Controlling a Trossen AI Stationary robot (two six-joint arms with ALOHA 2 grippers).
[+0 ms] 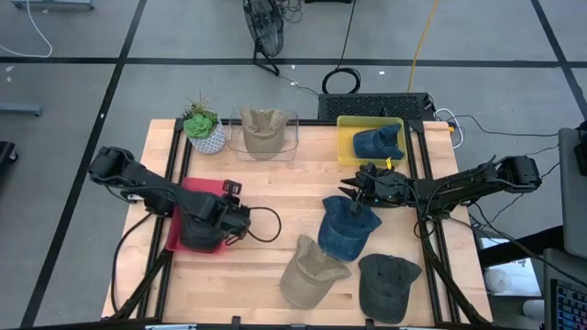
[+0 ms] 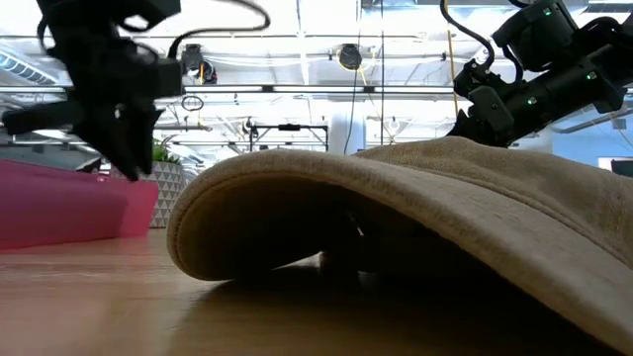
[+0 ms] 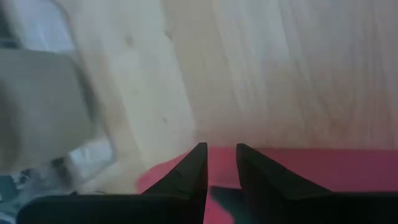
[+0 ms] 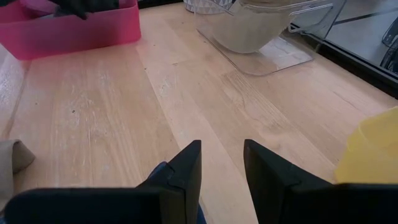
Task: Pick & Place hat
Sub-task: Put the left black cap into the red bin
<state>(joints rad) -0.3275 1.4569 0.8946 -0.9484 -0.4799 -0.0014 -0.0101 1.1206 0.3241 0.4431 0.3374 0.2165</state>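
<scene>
Three bins along the worktop, three caps loose

A clear bin (image 1: 266,137) at the far edge of the wooden worktop (image 1: 284,188) held a tan hat (image 1: 261,128). Beside it, a yellow bin (image 1: 347,137) held a blue denim hat (image 1: 378,141). A red bin (image 1: 197,188) sat near the left edge, with the left arm over it; what lay inside could not be made out, since the arm covered most of it. A potted plant (image 1: 204,128) stood just left of the clear bin.

Three caps lay outside the bins: a blue denim cap (image 1: 347,229) near the middle, a beige cap (image 1: 310,273) at the near edge, and a dark grey cap (image 1: 387,284) to its right.

The left claw (image 3: 221,165) hung over the red bin with its fingers a narrow gap apart, nothing seen between them. The right claw (image 4: 222,158) stood over the back edge of the blue denim cap, fingers slightly spread, with a bit of blue fabric showing below them; whether it pinched the cap could not be told
</scene>
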